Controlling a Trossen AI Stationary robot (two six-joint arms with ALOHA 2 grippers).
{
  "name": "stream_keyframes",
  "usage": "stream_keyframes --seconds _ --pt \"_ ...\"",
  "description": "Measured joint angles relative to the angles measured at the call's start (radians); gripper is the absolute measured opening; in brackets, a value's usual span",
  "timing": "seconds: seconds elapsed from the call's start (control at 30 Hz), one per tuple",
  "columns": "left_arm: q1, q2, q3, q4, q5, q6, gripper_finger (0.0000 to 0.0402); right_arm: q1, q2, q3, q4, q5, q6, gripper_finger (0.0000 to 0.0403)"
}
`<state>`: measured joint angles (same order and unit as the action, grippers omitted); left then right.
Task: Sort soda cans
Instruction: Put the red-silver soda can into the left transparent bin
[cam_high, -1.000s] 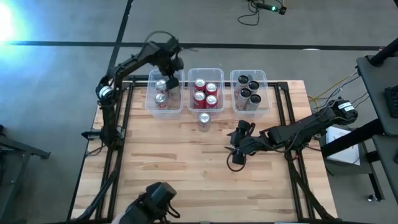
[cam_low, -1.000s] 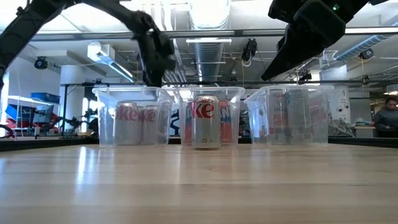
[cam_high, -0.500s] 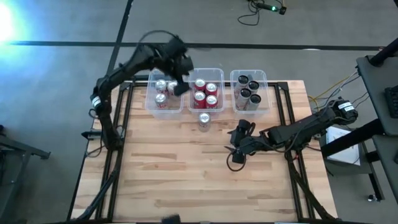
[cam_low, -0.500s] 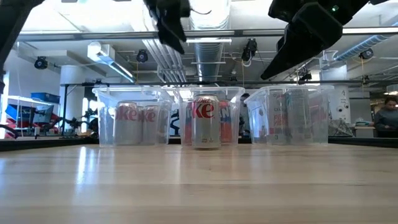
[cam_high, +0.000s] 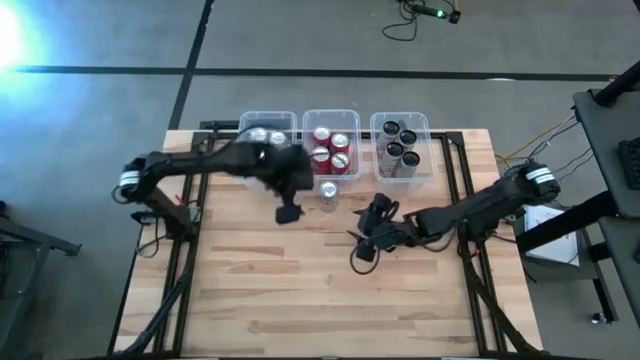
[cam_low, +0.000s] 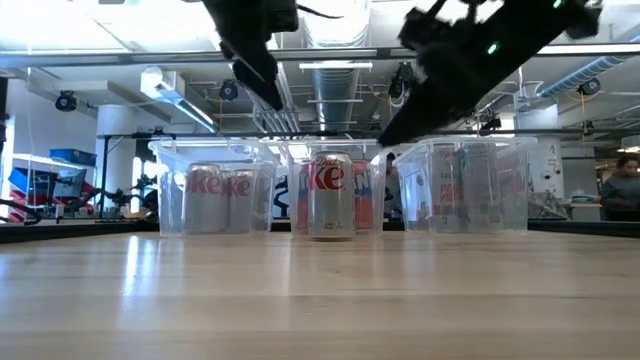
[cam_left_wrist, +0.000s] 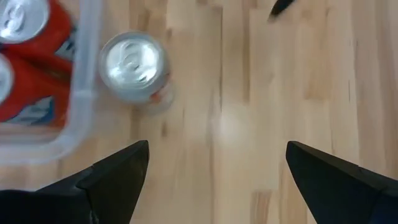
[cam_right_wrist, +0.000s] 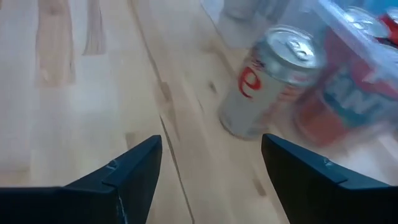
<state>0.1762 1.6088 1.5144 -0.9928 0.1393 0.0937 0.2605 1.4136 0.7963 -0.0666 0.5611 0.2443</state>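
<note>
Here, one silver can (cam_high: 328, 192) stands alone on the table (cam_high: 300, 290), upright, just in front of the middle bin (cam_high: 331, 117), which holds the red cans (cam_high: 330, 150). The left bin (cam_high: 262, 122) holds more silver cans (cam_high: 265, 135), and the right bin (cam_high: 400, 121) holds the black cans (cam_high: 398, 140). All three bins sit in a row along the far edge.

My left gripper (cam_high: 288, 212) hangs above the table just beside the lone can, on its left, with its fingers (cam_left_wrist: 118, 177) spread wide and nothing between them. My right gripper (cam_high: 366, 248) is near the same can on its other side, low over the table; its fingers (cam_right_wrist: 124, 174) are also apart and empty. The can stands between my two grippers, touched by neither. The wall of the middle bin stands close behind it.
</note>
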Motion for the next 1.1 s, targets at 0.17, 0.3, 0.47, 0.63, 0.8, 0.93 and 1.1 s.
stream_keyframes --seconds 0.17,0.3,0.47,0.63,0.8,0.93,1.1 --pt "-0.053 -0.136 -0.311 0.362 -0.108 -0.073 0.0363 -0.014 0.139 0.000 0.194 0.103 -0.046 0.0262" --pt "-0.072 -0.192 -0.502 0.585 -0.160 -0.094 0.0363 -0.033 0.209 -0.001 0.282 0.151 -0.035 0.0259" --pt "-0.072 -0.193 -0.684 0.919 -0.172 -0.114 0.0363 -0.074 0.250 -0.001 0.353 0.180 -0.042 0.0269" --pt "-0.069 -0.154 -0.758 1.094 -0.198 -0.101 0.0363 -0.126 0.253 -0.001 0.364 0.156 -0.056 0.0286" --pt "-0.066 -0.098 -0.747 1.134 -0.209 -0.074 0.0363 -0.177 0.255 -0.001 0.419 0.053 -0.088 0.0301" --pt "-0.064 -0.070 -0.725 1.126 -0.230 -0.072 0.0363 -0.199 0.256 -0.001 0.444 0.034 -0.093 0.0309" --pt "-0.079 -0.072 -0.671 1.025 -0.266 -0.075 0.0363 -0.208 0.256 -0.001 0.445 0.034 -0.106 0.0308"
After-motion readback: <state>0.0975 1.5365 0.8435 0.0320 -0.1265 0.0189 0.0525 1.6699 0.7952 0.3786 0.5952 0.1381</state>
